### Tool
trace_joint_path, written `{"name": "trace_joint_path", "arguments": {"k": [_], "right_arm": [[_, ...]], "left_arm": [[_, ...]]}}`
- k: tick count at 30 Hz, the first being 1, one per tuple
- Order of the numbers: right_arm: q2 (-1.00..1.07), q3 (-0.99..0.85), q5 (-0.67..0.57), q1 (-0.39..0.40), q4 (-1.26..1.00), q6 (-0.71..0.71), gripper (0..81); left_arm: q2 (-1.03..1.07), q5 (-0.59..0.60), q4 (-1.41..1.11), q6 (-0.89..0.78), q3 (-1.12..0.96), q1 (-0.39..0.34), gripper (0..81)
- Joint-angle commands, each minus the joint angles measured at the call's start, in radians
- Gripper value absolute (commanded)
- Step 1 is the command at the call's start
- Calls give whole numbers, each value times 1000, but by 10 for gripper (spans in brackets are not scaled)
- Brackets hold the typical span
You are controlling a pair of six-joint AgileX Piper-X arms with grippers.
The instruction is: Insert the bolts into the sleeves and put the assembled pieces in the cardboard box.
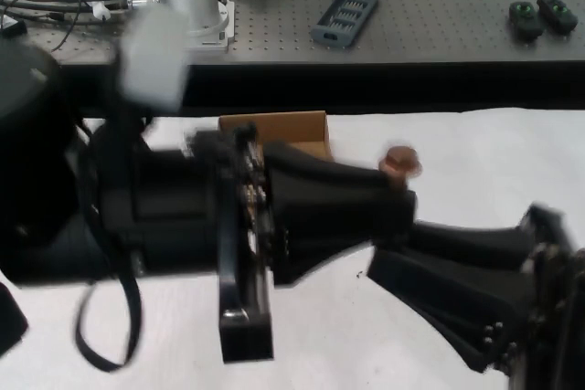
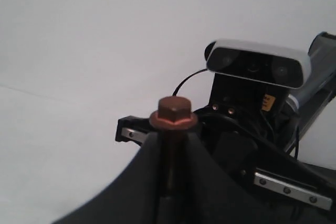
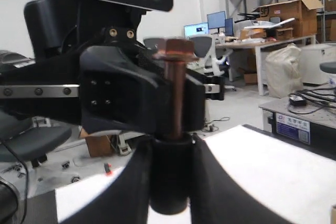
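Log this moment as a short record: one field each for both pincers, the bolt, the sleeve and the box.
left pincer: shut on the bolt, gripping its shaft below the head
right pincer: shut on the sleeve
bolt: copper-coloured, hex head up, upright, lower end at the sleeve's top; depth inside cannot be told
sleeve: black, upright, directly under the bolt
cardboard box: on the white bench cover, beyond the arms; contents cannot be told
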Motion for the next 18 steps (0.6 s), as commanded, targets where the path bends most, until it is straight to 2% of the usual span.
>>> {"name": "trace_joint_path", "arguments": {"k": [1,13,15,18], "right_arm": [[-55,-15,11,-29,-38,0,37],[-55,-15,13,-28,-41,0,37],[-55,-15,13,-28,-41,0,37],[-55,-15,13,-28,-41,0,37]], "left_arm": [[2,47,21,22,7,2,6],[2,35,30,7,7,2,6],[2,35,30,7,7,2,71],[2,35,30,7,7,2,263]]}}
